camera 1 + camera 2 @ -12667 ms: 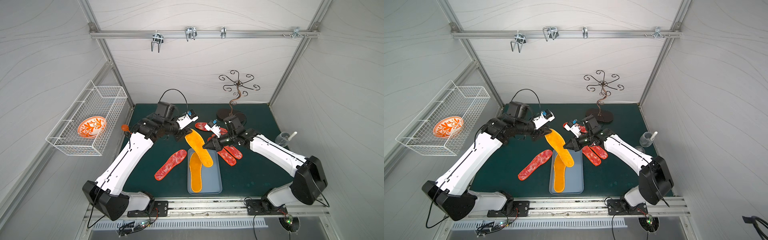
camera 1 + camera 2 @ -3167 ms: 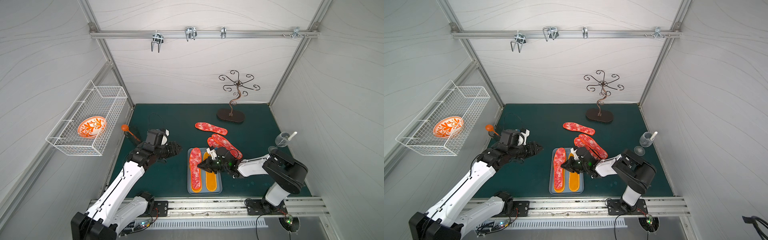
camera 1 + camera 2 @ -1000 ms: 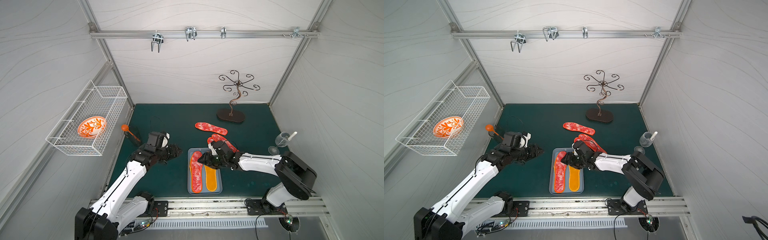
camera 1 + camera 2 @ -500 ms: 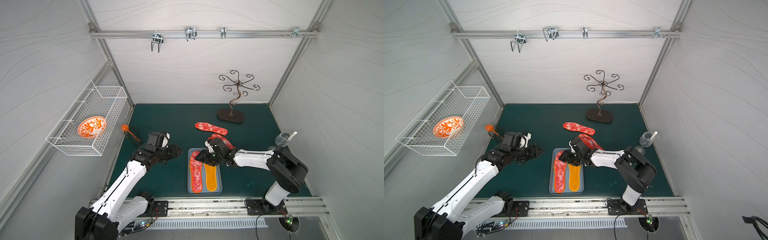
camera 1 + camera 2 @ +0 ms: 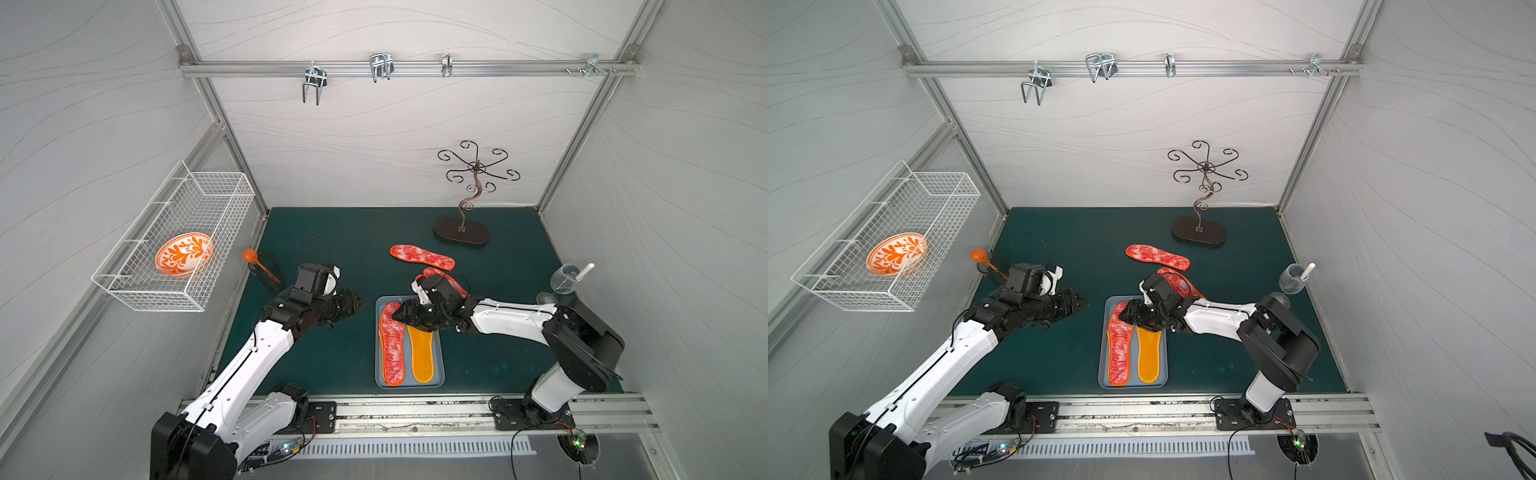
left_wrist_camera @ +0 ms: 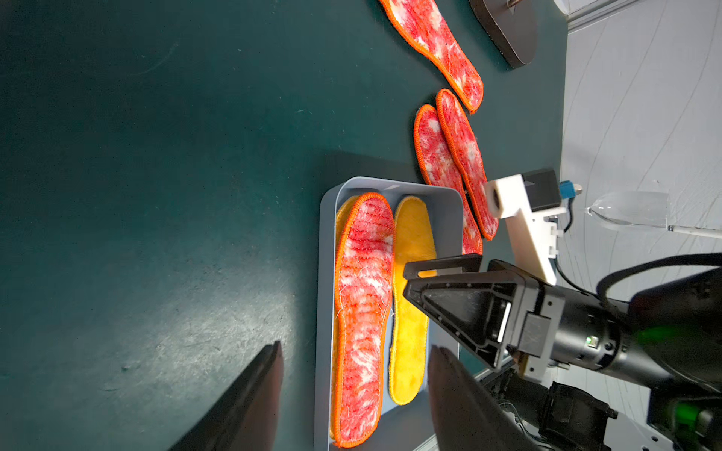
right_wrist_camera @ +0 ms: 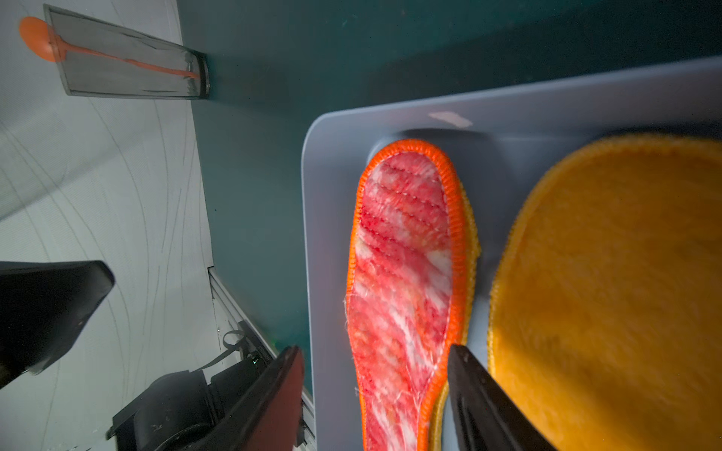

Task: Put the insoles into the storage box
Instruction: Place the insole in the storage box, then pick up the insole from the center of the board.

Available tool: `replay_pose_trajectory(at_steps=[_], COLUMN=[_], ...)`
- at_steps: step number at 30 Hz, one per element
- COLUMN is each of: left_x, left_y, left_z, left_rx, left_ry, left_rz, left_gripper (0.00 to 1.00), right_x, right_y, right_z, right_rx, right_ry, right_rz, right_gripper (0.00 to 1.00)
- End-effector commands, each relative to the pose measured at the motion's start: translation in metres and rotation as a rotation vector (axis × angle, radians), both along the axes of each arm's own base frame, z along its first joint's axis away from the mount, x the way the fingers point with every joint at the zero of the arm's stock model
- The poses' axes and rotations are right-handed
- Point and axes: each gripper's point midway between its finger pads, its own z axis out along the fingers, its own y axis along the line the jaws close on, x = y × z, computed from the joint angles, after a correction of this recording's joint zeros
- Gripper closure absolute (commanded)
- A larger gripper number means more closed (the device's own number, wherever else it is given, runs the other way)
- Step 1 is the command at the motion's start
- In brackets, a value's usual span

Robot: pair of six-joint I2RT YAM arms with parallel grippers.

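My right fingers (image 7: pixel 476 398) and left fingers (image 6: pixel 254 398) gape empty; I'd raise the right straight up, leaving the mottled red-and-white insole (image 7: pixel 402 273) flat in the grey-blue plastic box (image 7: pixel 324 234).

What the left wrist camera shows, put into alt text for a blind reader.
A grey-blue storage box holds a red-and-white insole lying on a yellow insole, with a second yellow insole beside them. The right gripper hangs open over the box; three more red-and-white insoles lie on the green mat.
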Motion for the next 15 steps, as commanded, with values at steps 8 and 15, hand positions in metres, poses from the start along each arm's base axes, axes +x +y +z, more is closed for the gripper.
replay_pose_trajectory(at_steps=[8, 15], left_x=[0.013, 0.015], left_y=[-0.011, -0.023], left_z=[0.025, 0.029], left_rx=[-0.044, -0.060], left_ry=[-0.103, -0.147], left_rz=[-0.049, -0.083], left_gripper=[0.35, 0.33], right_x=[0.001, 0.020], right_y=[-0.078, -0.145], right_z=[0.053, 0.071], right_rx=[-0.161, -0.278], right_ry=[-0.189, -0.296], right_rz=[0.039, 0.088], right_gripper=[0.37, 0.37])
